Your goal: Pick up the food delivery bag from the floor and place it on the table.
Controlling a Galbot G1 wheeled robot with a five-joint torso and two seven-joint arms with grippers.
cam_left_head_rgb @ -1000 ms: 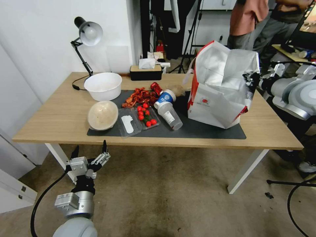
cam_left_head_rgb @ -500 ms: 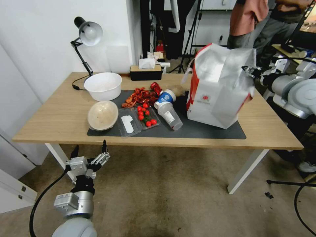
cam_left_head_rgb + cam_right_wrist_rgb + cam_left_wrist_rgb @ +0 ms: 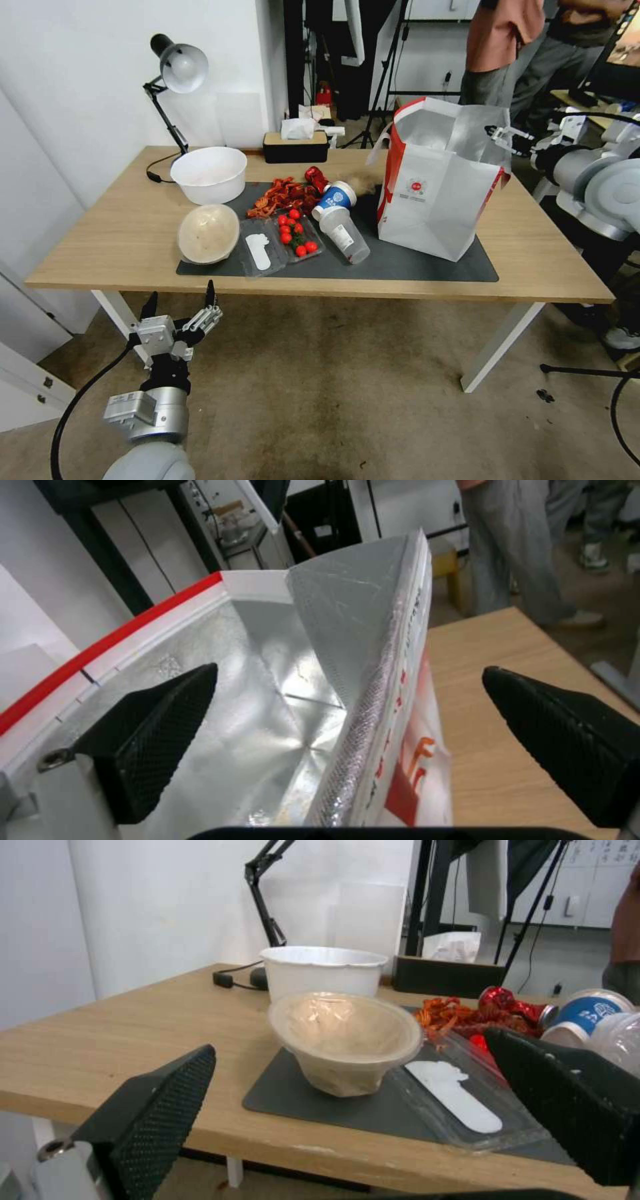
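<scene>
A: Since a second ago the food delivery bag [image 3: 437, 183] has straightened up; it was crumpled and leaning, and now it is standing upright on the tabletop [image 3: 120, 233], on the right part of the dark mat [image 3: 400, 263]. The right end effector [image 3: 505, 137] has let go of it.

B: Where is that end effector sitting now?

A: It is hovering at the bag's right upper rim with its fingers spread apart. In the right wrist view the rim's edge [image 3: 393, 680] is rising between the two open fingers [image 3: 160, 725], touching neither, with the foil lining showing to one side.

B: And the left end effector [image 3: 180, 308]?

A: It is hanging low at the near left, in front of the tabletop's near edge, above the floor [image 3: 347, 400], fingers apart, well away from the bag.

B: Anything crowding the bag?

A: Just to its left a clear bottle [image 3: 343, 233] and a blue cup [image 3: 335, 198] are lying on the mat. Farther left are a tray of tomatoes [image 3: 297, 237], a tilted covered bowl [image 3: 208, 233], a white bowl [image 3: 209, 175] and a lamp [image 3: 177, 70].
</scene>
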